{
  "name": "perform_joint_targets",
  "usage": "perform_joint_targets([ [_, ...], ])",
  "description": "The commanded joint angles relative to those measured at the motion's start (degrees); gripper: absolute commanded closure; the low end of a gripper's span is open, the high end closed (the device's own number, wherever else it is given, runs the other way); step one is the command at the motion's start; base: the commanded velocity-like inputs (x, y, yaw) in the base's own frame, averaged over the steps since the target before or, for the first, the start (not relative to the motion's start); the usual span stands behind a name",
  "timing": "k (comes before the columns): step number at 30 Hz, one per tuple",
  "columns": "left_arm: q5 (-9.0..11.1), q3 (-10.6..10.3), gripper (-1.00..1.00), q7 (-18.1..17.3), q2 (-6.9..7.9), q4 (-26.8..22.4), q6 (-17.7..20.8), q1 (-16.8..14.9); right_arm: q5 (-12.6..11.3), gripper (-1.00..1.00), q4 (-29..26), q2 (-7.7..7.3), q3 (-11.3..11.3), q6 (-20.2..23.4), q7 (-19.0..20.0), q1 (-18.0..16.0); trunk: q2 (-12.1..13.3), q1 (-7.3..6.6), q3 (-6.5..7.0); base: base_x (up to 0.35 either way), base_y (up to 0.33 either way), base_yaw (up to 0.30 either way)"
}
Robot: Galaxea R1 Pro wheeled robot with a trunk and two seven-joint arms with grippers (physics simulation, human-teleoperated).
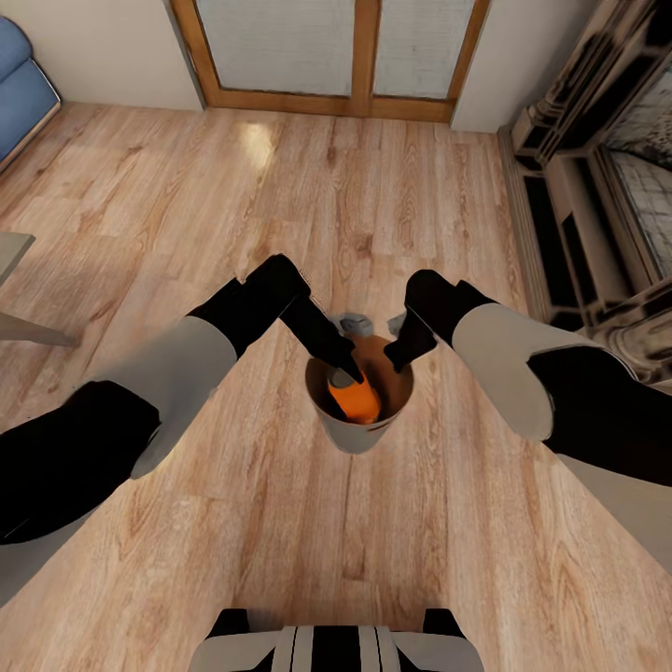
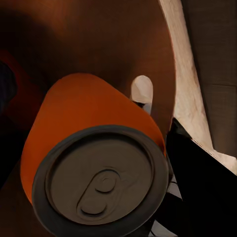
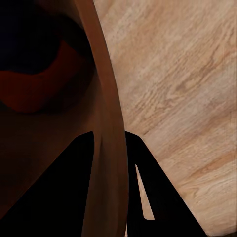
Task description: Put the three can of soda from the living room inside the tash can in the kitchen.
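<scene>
Over the wood floor, right jaws pinch the trash can (image 1: 357,431) rim while left jaws hold an orange can (image 2: 84,116) inside.

orange soda can (image 1: 357,399) | tilted, inside | off-white trash can (image 1: 353,431) | over wood floor

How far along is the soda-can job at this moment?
In hand: the right end effector grips the trash can by its rim, the left end effector reaches inside by an orange can. A second can inside is only hinted at. Left: the kitchen; blue sofa and glass doors show the living room.
</scene>
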Motion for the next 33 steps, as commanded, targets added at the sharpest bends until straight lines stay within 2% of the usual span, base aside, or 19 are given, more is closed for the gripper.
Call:
perform_joint_targets([
  [1,0.14,0.0,1.0,0.86,-0.08,0.0,0.02,0.57,-1.24,1.0,0.14,0.01,-1.18,0.46,0.14,-0.12,0.0,-0.01,0.01,0.0,0.0,0.0],
  [5,0.16,-0.08,1.0,2.17,-0.18,0.0,0.02,1.36,-1.24,1.0,0.36,0.05,-1.5,0.46,0.15,-0.57,0.0,-0.01,0.01,0.0,0.0,0.0],
  [16,0.09,-0.43,1.0,2.66,-0.15,0.0,0.02,2.05,-1.23,1.0,0.66,0.01,-1.67,0.46,0.15,-1.09,0.0,-0.01,0.01,0.0,0.0,0.0],
  [17,0.09,-0.44,-1.0,2.8,-0.14,0.0,0.02,2.07,-1.23,1.0,0.68,0.01,-1.67,0.46,0.15,-1.1,0.0,-0.01,0.01,0.0,0.0,0.0],
  [33,0.12,-0.54,-1.0,3.86,0.52,-1.18,0.02,2.07,-1.23,1.0,0.64,-0.25,-1.86,0.46,0.15,-1.09,0.0,-0.01,0.01,0.0,0.0,0.0],
])
